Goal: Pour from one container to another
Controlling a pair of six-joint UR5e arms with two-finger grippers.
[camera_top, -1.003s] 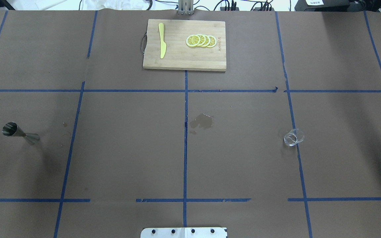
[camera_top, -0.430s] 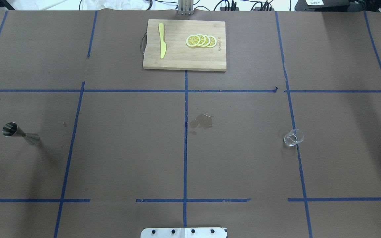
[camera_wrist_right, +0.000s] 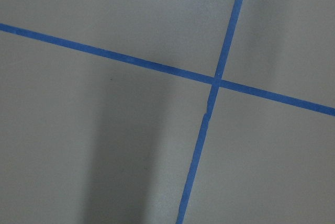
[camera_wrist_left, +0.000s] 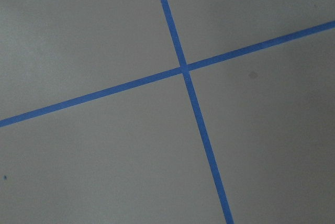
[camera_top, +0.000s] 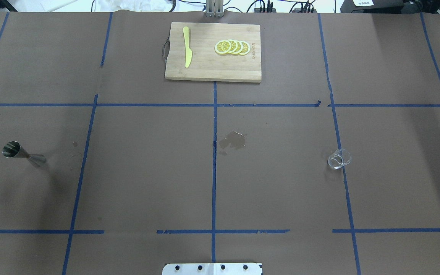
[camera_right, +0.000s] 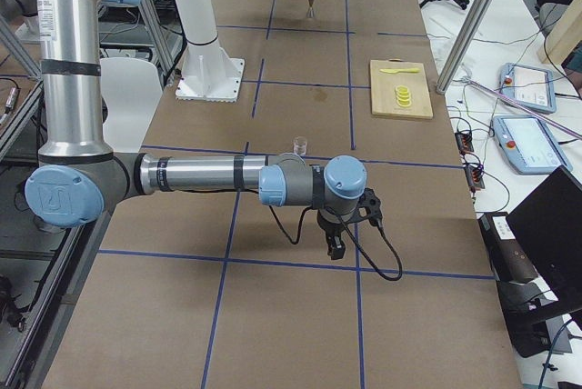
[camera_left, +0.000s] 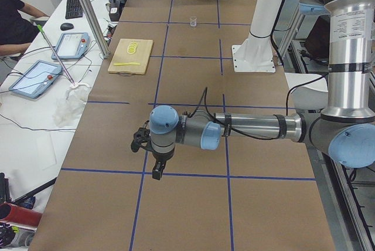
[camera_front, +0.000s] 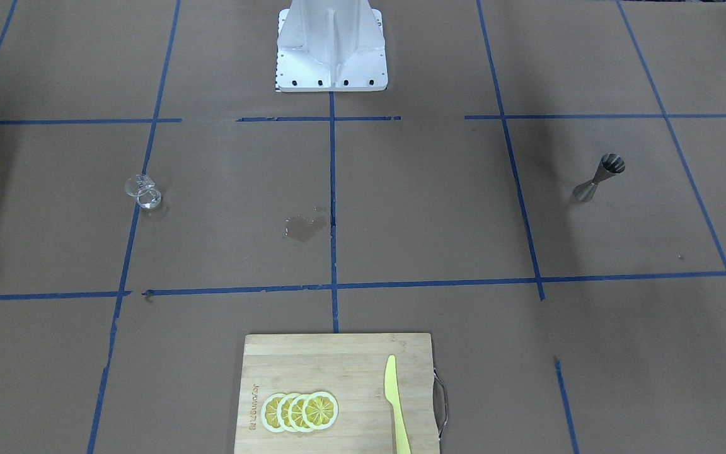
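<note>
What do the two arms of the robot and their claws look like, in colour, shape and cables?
Both the left arm and the right arm are silver tubes with black bands and rounded light-blue joint caps. One cap on the right arm bears a pale logo. The left claw and the right claw are small and black. A black cable loops from the right wrist.

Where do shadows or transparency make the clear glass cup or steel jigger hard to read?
Overhead exterior: small clear glass cup nearly blends into brown paper; grey steel hourglass jigger reads clearly, soft shadow beside it. Exterior left: cup tiny. Right wrist-mounted: broad dark shadow across blue tape.
</note>
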